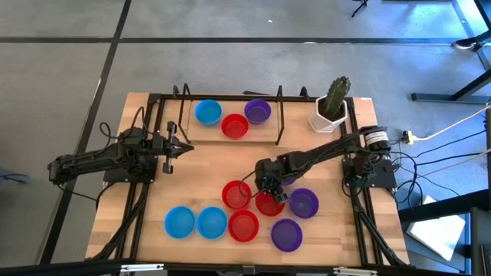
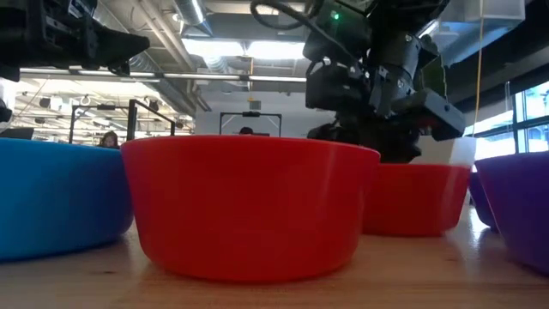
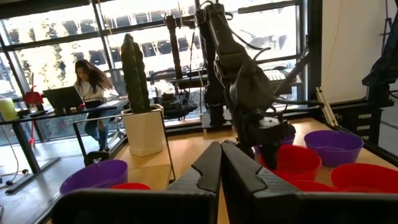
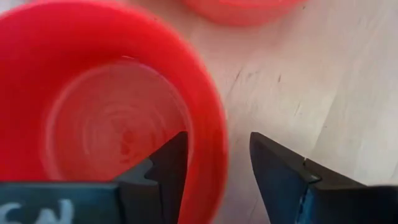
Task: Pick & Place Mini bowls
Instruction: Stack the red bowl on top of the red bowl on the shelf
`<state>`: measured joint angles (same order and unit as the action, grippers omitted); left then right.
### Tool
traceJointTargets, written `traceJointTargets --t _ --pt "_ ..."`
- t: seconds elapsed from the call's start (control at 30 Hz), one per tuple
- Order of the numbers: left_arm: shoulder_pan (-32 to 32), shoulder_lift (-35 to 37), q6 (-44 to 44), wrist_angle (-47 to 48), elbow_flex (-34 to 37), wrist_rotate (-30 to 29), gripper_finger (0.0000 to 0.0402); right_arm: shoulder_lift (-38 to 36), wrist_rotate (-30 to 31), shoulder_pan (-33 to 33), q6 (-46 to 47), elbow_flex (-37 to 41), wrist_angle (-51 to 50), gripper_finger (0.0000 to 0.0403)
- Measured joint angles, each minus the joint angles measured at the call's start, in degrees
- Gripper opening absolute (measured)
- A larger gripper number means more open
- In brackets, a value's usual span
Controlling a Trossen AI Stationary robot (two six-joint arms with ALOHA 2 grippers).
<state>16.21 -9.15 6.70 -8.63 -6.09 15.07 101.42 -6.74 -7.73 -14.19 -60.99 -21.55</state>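
Several mini bowls lie on the near half of the table: three red ones, two blue and three purple. A blue, a red and a purple bowl sit on the far shelf. My right gripper slants down, open, over a red bowl. In the right wrist view one finger stands inside the bowl's rim and the other outside it, with a gap on both sides. My left gripper hangs shut at the left, level and holding nothing.
A white pot with a green cactus stands at the far right corner. A black frame encloses the far shelf. Another red bowl and a purple one lie close on either side of my right gripper. Cables run along the right edge.
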Motion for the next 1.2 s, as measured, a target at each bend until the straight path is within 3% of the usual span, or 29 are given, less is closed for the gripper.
traceJointTargets --t 0.3,0.57,0.73,1.0,1.2 --pt "0.0 0.0 0.0 0.3 0.0 0.0 0.0006 0.2 0.7 0.0 -1.1 0.0 0.6 0.016" --pt "0.0 0.0 0.0 0.8 0.0 0.0 0.0004 0.0 2.3 0.4 -1.3 0.0 1.8 0.0015" --pt "0.0 0.0 0.0 1.2 0.0 0.0 0.0005 -1.1 2.5 1.5 -1.5 0.0 1.5 0.0013" --pt "0.0 0.0 0.0 1.2 0.0 0.0 0.0004 -10.4 1.1 3.5 -2.7 0.2 0.3 0.0005" --pt "0.0 0.0 0.0 1.2 0.0 0.0 0.0003 -22.2 -6.8 6.2 -0.4 5.8 5.0 0.0003"
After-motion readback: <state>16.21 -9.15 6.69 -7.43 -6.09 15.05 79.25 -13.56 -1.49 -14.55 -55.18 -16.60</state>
